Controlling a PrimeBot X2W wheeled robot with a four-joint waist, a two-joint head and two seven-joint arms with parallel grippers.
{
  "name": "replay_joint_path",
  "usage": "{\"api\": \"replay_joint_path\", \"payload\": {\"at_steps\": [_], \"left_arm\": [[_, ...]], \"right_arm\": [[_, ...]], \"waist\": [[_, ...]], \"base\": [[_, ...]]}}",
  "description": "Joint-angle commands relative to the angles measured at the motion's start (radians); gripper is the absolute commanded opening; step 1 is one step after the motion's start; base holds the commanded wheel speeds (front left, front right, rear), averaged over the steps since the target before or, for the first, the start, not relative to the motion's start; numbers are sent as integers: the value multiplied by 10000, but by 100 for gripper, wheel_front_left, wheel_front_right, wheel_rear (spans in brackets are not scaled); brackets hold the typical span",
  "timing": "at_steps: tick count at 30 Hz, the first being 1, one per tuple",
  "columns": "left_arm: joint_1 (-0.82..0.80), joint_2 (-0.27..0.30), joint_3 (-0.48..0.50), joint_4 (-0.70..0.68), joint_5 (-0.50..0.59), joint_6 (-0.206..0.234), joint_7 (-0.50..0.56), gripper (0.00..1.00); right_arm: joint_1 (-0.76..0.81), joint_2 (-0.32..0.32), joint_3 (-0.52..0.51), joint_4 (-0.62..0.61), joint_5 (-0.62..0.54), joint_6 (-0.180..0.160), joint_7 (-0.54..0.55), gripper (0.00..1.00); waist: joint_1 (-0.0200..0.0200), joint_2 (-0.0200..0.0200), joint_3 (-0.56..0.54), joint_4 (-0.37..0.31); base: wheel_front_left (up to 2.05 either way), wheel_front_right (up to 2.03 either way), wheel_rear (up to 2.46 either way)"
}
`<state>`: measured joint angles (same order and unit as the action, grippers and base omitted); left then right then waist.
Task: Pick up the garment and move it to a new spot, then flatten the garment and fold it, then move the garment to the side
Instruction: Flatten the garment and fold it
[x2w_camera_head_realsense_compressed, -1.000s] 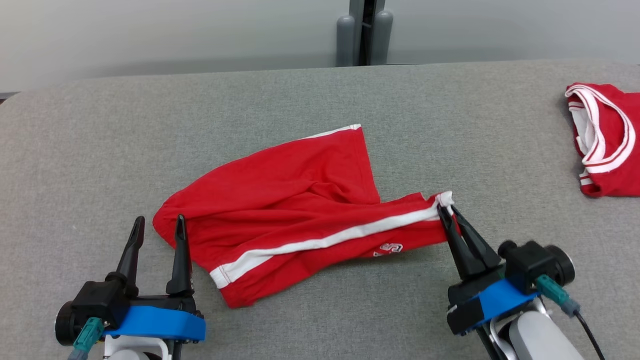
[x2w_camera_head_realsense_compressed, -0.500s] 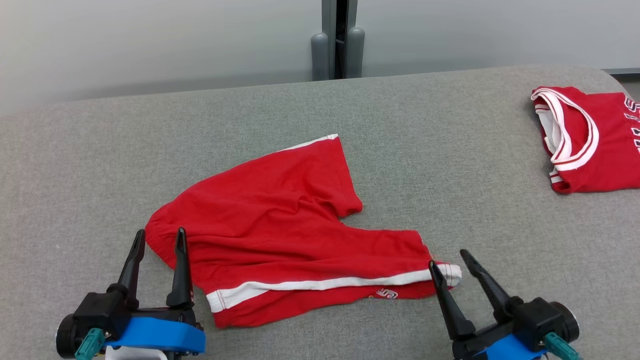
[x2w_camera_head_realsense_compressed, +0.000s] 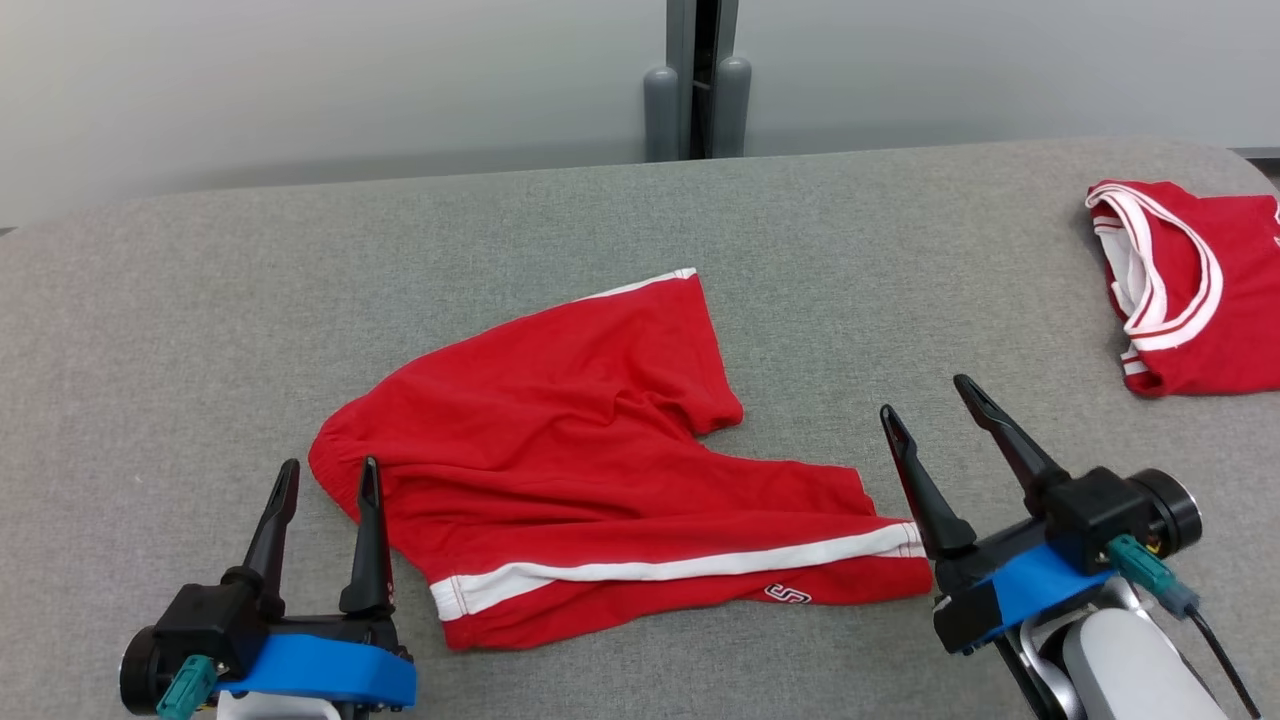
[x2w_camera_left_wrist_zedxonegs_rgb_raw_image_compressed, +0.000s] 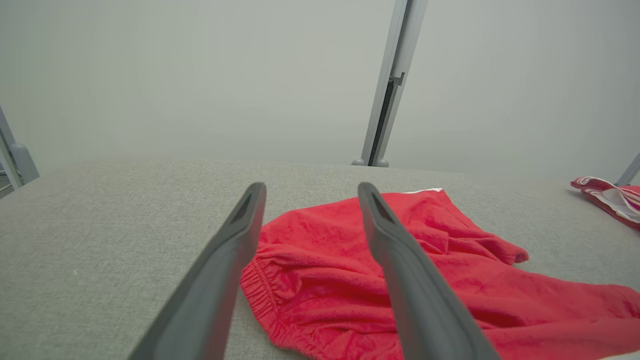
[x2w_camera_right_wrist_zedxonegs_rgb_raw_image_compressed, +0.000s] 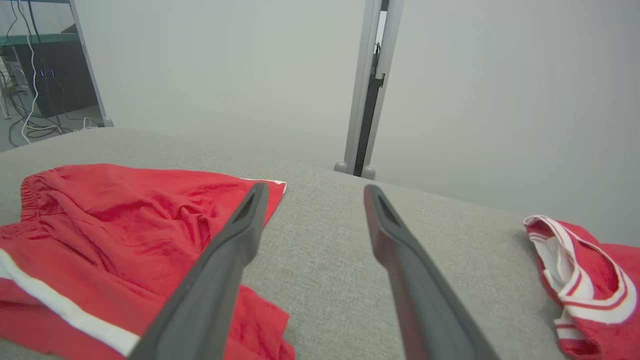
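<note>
The red shorts (x2w_camera_head_realsense_compressed: 580, 470) are lying rumpled near the middle of the grey table (x2w_camera_head_realsense_compressed: 200, 300). The right gripper (x2w_camera_head_realsense_compressed: 924, 396) is hovering just beside their right leg hem, fingers spread and holding nothing. The left gripper (x2w_camera_head_realsense_compressed: 330, 464) is hanging by the waistband at the near left, also spread and empty. A red jersey (x2w_camera_head_realsense_compressed: 1210, 300) is lying at the far right.

Head view: high, tilted forward and down over the grey table (x2w_camera_head_realsense_compressed: 200, 300). Wall and grey post (x2w_camera_head_realsense_compressed: 697, 90) at top centre, left gripper (x2w_camera_head_realsense_compressed: 330, 462) lower left, right gripper (x2w_camera_head_realsense_compressed: 923, 395) lower right.
Left wrist view: low, close over the table, facing along its own fingers across the red shorts (x2w_camera_left_wrist_zedxonegs_rgb_raw_image_compressed: 325, 280) to the post.
Right wrist view: equally low; shorts lower left, red top (x2w_camera_right_wrist_zedxonegs_rgb_raw_image_compressed: 600, 270) lower right.
All three share shorts, post and top.
</note>
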<state>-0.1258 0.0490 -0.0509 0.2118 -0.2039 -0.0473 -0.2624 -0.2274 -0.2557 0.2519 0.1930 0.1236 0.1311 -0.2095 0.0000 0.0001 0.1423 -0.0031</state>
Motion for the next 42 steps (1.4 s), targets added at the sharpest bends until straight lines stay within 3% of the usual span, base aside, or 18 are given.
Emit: {"api": "replay_joint_path", "payload": {"at_steps": [1,20,21,22,23,28,36,42], "left_arm": [[-94,36,-26,-6,-54,-65,-32,100],[-381,36,-303,29,-218,53,-30,100],[-398,36,-303,32,-233,60,-32,100],[-409,36,-301,39,-243,62,-32,100],[-418,36,-297,48,-250,66,-32,100],[-383,36,-255,66,-284,96,-30,100],[-190,36,-167,44,-243,105,-32,100],[-86,36,-82,-6,-192,99,-32,100]], "right_arm": [[-321,-72,132,220,52,-8,170,100],[-2032,-1040,2860,3162,1793,-8,3576,100],[-2106,-1098,2999,3217,1965,-8,3802,81],[-2148,-1165,3175,3250,2096,-7,3981,24],[-2190,-1223,3295,3240,2257,-7,4062,0],[-2636,-1439,3117,3073,2266,-8,3306,0],[-2234,-965,1895,2754,1296,-8,1162,0],[-1447,-598,1160,2116,936,-8,815,0]], "waist": [[0,-1,68,97],[0,-1,593,799],[0,-1,598,810],[0,-1,600,819],[0,-1,600,823],[0,-1,523,773],[0,-1,237,548],[0,-1,153,337]], "base": [[0,0,0],[0,0,0],[0,0,0],[0,0,0],[0,0,0],[0,0,0],[0,0,0],[0,0,0]]}}
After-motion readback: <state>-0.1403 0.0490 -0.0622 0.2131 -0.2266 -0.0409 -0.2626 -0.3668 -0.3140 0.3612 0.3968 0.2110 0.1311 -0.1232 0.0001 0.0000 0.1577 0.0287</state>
